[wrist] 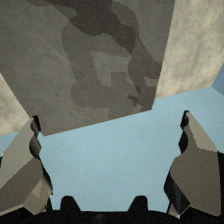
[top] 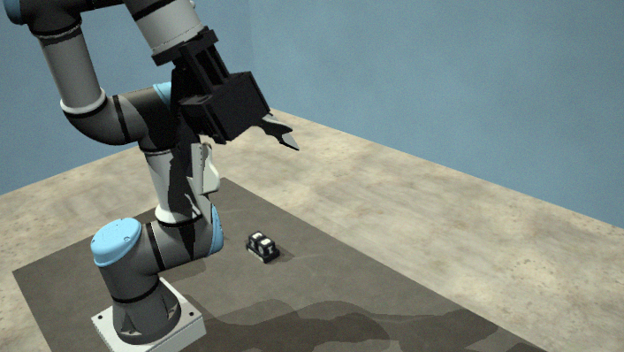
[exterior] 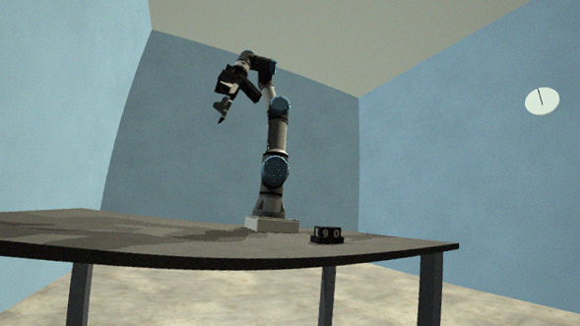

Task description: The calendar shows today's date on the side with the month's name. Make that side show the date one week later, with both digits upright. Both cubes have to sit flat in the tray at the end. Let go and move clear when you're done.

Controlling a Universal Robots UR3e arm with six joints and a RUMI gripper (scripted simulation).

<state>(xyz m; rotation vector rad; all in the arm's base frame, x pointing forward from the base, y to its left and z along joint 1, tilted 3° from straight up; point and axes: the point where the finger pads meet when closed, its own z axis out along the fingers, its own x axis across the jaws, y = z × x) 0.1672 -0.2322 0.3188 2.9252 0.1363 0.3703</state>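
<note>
Two black cubes with white digits sit side by side in a small black tray [top: 273, 258] [exterior: 326, 240]. One cube [top: 256, 239] is further back in the top view; the other cube [top: 267, 246] is nearer. The exterior view shows a 9 on the left cube [exterior: 325, 232] and a 0 on the right cube [exterior: 336, 234]. In the top view the side facing lower left seems to show a 2 and a 0, above a pale strip on the tray too small to read. My gripper [top: 254, 185] [exterior: 227, 106] [wrist: 109, 114] is open and empty, high above the table and away from the tray.
The arm's pale base block [top: 194, 326] [exterior: 275, 225] stands on the dark table [top: 309, 283] [exterior: 139, 246] near the tray. The arm rises from it and folds over above. A round white clock [exterior: 542, 101] hangs on the wall. The arm's shadow lies on the table.
</note>
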